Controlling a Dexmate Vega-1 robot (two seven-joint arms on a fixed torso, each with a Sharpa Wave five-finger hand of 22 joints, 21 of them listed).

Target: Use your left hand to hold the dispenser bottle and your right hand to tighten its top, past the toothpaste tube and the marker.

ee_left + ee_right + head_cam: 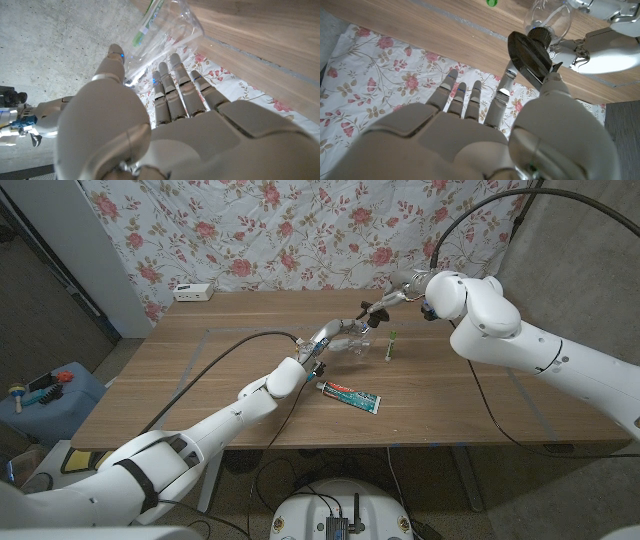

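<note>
the clear plastic dispenser bottle (358,343) is held up above the middle of the brown wooden table (200,380), a little toward the far side, and the left hand (334,335) holds it from the robot's left; in the left wrist view the pale fingers (172,87) reach up along the transparent wall of the bottle (165,35) with the thumb on the other side of it, so the hand is wrapped loosely around the body. the right hand (388,300) comes in from above and behind the bottle, at its black pump top (375,313); in the right wrist view the thumb and one finger (507,95) sit on either side of the flat black top (529,56) and seem to pinch it, while the other fingers are spread straight and hold nothing, though how firm that pinch is cannot be told. the left hand (600,47) shows there too, beside the bottle neck. a slim marker with a green cap (392,346) stands upright just to the robot's right of the bottle, apart from it. a white toothpaste tube with red and green print (350,395) lies flat nearer the front edge, well clear of both hands. a white power strip (193,292) rests at the far left corner, in front of a floral cloth (300,230) hung behind the table.
</note>
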